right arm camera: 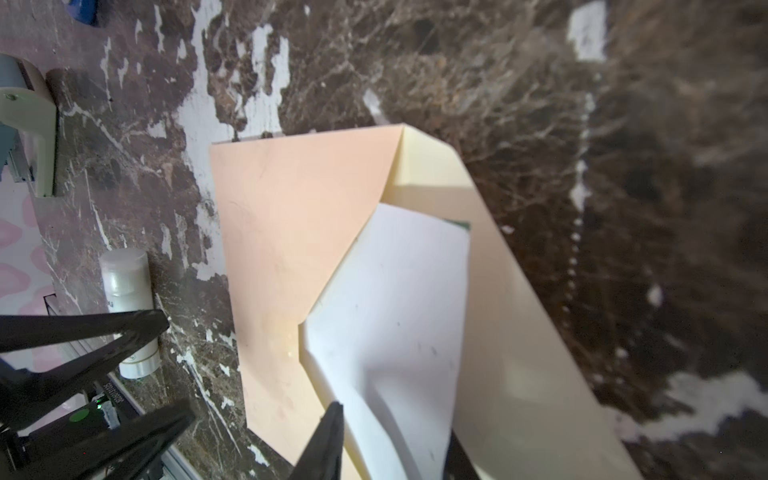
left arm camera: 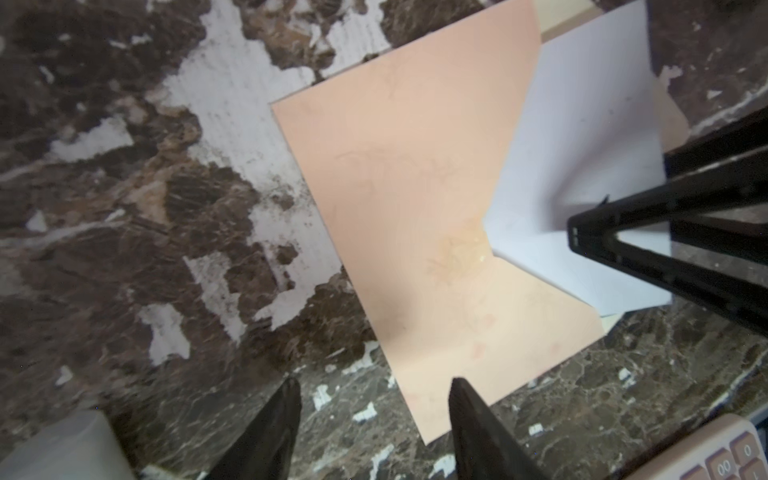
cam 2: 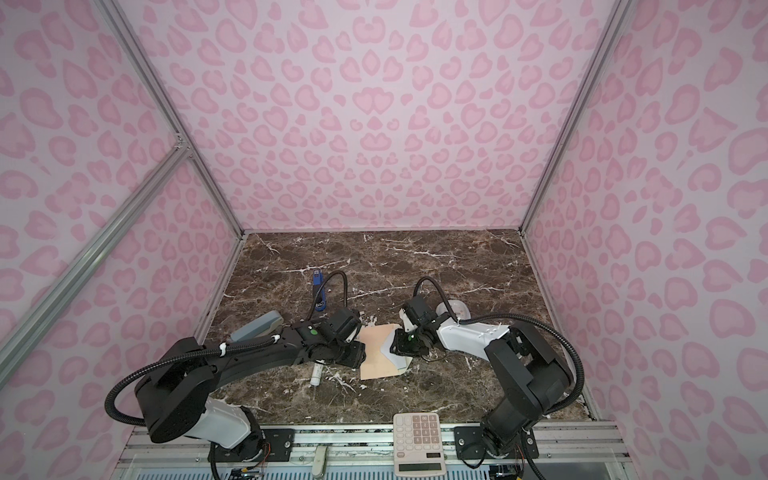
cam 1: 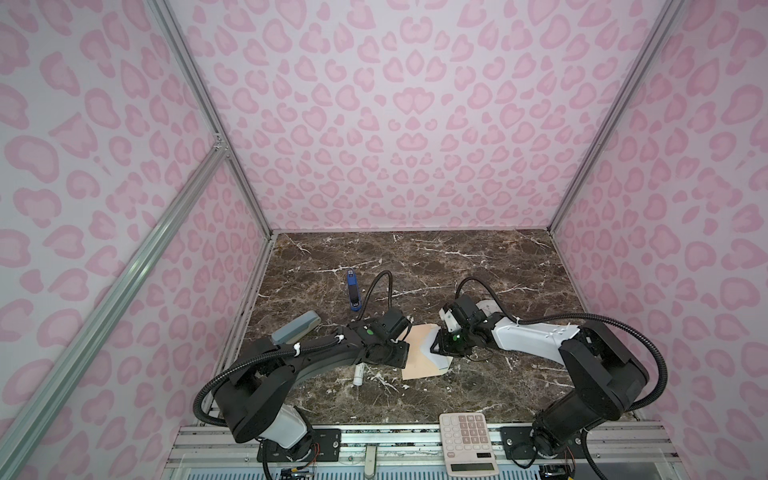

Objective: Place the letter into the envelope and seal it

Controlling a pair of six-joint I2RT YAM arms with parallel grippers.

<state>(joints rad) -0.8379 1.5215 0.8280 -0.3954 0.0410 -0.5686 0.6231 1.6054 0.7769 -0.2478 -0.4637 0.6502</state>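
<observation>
The peach envelope (cam 1: 417, 353) (left arm camera: 415, 208) lies flat on the marble table, its cream flap (right arm camera: 498, 311) open and raised on the right. The white letter (cam 1: 438, 360) (right arm camera: 395, 291) sits partly inside the envelope, and a green border corner (right arm camera: 461, 225) shows. My right gripper (right arm camera: 395, 432) (cam 1: 436, 347) straddles the letter's protruding edge with its jaws apart; the sheet bulges between them. At the envelope's left corner my left gripper (left arm camera: 374, 384) is open, one fingertip (left arm camera: 461, 390) over the peach paper and the other over bare marble.
A white tube (cam 1: 358, 374) lies just left of the envelope under my left arm. A blue stapler (cam 1: 353, 291) and a grey stapler (cam 1: 295, 328) are farther back on the left. A calculator (cam 1: 467, 440) rests on the front rail.
</observation>
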